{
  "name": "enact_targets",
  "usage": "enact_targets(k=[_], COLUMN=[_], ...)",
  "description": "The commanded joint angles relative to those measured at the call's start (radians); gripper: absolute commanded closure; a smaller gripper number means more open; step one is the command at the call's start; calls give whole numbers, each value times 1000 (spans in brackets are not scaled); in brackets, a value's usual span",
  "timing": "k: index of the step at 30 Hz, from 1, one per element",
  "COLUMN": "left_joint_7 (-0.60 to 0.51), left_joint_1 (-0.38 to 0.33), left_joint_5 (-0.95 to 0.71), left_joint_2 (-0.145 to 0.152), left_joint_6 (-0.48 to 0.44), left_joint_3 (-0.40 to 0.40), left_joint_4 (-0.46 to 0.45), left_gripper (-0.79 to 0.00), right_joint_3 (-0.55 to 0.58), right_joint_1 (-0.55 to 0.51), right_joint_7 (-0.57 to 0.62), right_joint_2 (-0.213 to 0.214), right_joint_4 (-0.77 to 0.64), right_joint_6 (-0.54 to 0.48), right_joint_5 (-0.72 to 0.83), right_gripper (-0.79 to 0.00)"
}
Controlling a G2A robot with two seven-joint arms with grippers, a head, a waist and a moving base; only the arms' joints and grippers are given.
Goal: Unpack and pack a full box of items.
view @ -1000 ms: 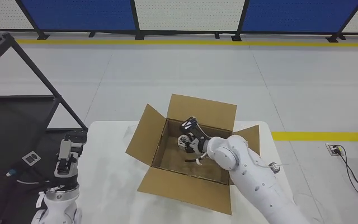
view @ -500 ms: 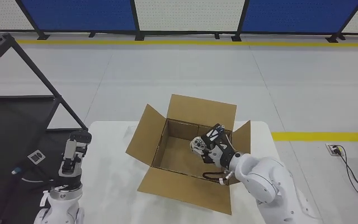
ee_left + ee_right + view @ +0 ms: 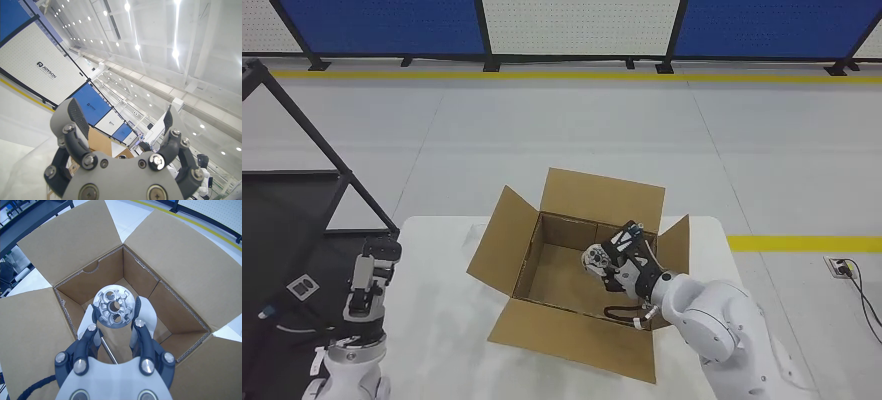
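One metal disc clamped in right end effector over open box, rod inside; left end effector spread, empty.

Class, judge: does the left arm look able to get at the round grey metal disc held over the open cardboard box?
Probably not: the left gripper points upward, open, across the table from the cardboard box, and the right gripper clamps the grey metal disc.

A white table beside a black rack, blue-and-white partitions behind a yellow floor line.
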Motion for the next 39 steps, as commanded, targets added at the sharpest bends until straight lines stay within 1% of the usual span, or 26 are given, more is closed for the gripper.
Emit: enact_targets(k=[1,4,7,12,17,21,25,28,30,32,34,36,39], left_joint_7=[1,4,3,-11,-28,-37,-45,-52,-55,-57,-59,-59,-58], left_joint_1=[4,7,8,0,-12,-24,-35,-43,-48,-53,-57,-61,-63], left_joint_5=[0,0,2,3,5,11,13,17,20,22,25,27,30], left_joint_2=[0,0,-1,-1,-2,-2,-3,-3,-3,-4,-4,-4,-5], left_joint_6=[2,5,7,9,14,18,21,22,23,23,23,23,24], left_joint_3=[-2,-4,-2,11,29,42,53,64,69,75,80,84,87], left_joint_4=[1,3,6,7,10,17,21,23,24,26,28,29,30], left_gripper=[-785,-785,-785,-785,-785,-785,-785,-785,-785,-785,-785,-785,-785], right_joint_3=[0,32,110,287,495,696,892,981,1010,1014,1000,956,872], right_joint_1=[-15,-54,-117,-253,-400,-532,-674,-759,-806,-839,-855,-852,-812], right_joint_7=[-20,-24,-18,-15,-44,-112,-147,-151,-140,-122,-76,-36,9], right_joint_2=[2,11,24,47,64,70,72,72,73,74,79,84,93], right_joint_4=[-31,-123,-232,-414,-551,-597,-584,-559,-538,-519,-504,-485,-439], right_joint_6=[-14,-29,-59,-115,-164,-208,-271,-295,-314,-327,-323,-314,-287], right_joint_5=[-9,-14,19,118,219,338,437,474,487,485,433,395,336], right_gripper=[0,0,0,0,0,0,0,0,0,0,0,0,0])
